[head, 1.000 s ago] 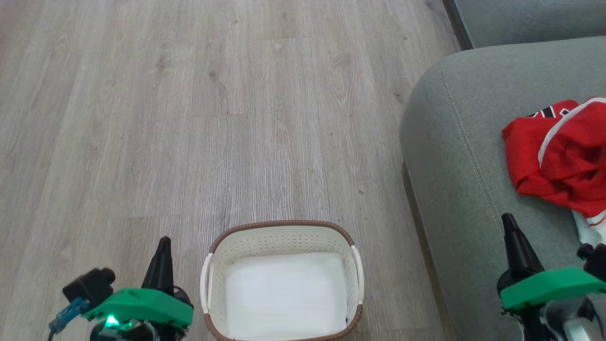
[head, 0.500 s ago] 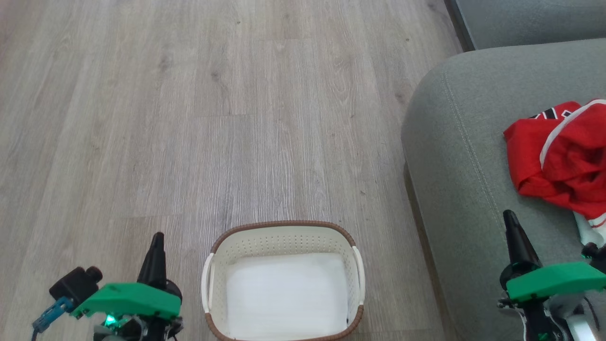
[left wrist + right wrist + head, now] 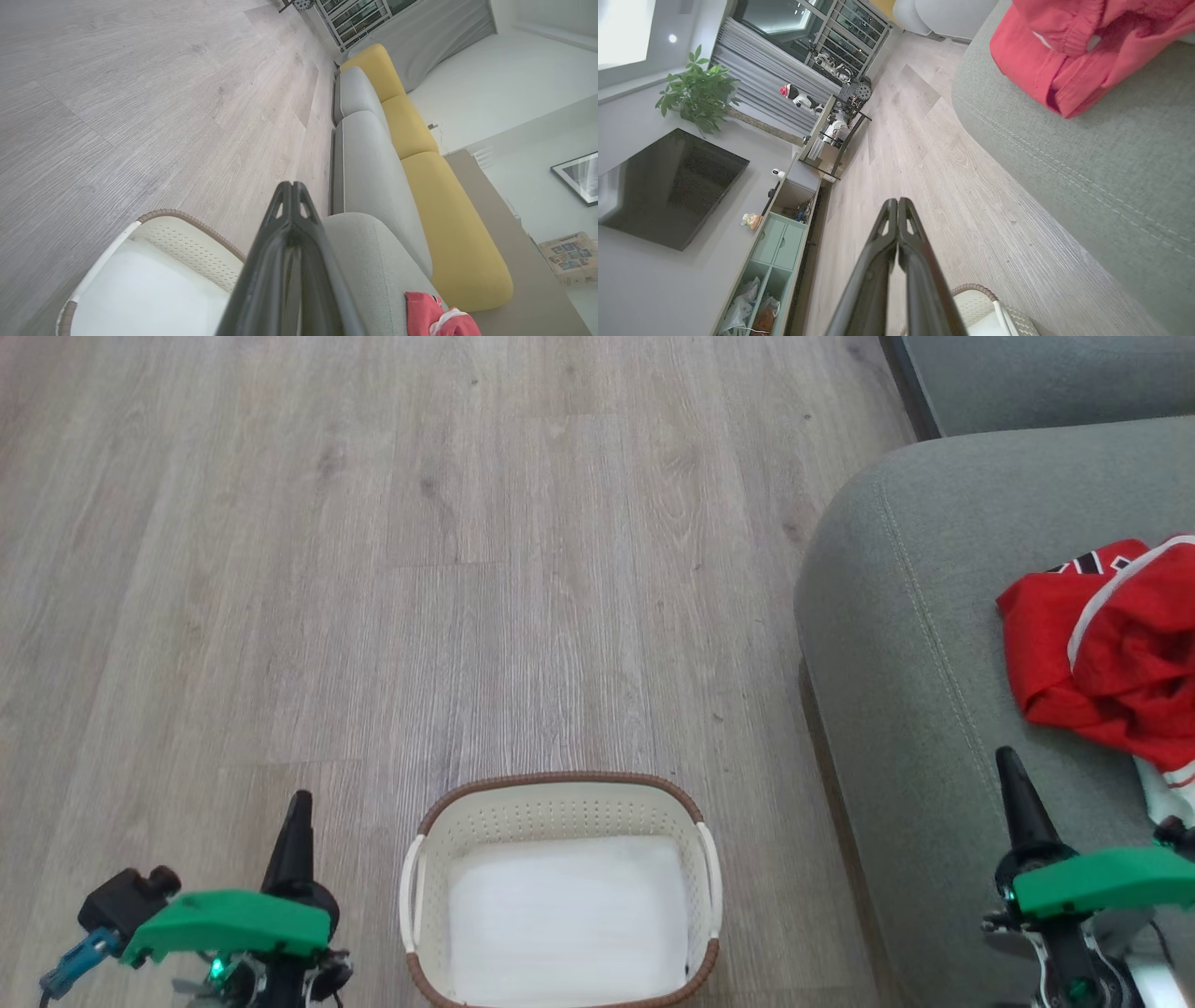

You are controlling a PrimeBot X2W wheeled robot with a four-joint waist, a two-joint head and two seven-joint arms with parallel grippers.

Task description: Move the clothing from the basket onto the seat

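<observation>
Pale wood floor [image 3: 373,569], basket [image 3: 560,812], grey-green seat [image 3: 896,644]

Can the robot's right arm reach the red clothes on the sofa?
Probably yes. The right pincer is near the red clothes on the sofa seat, and nothing stands between them. It is shut, though.

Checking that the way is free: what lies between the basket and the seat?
A bare strip of wood floor runs between the basket and the seat, with nothing lying on it, as the head view shows.
</observation>
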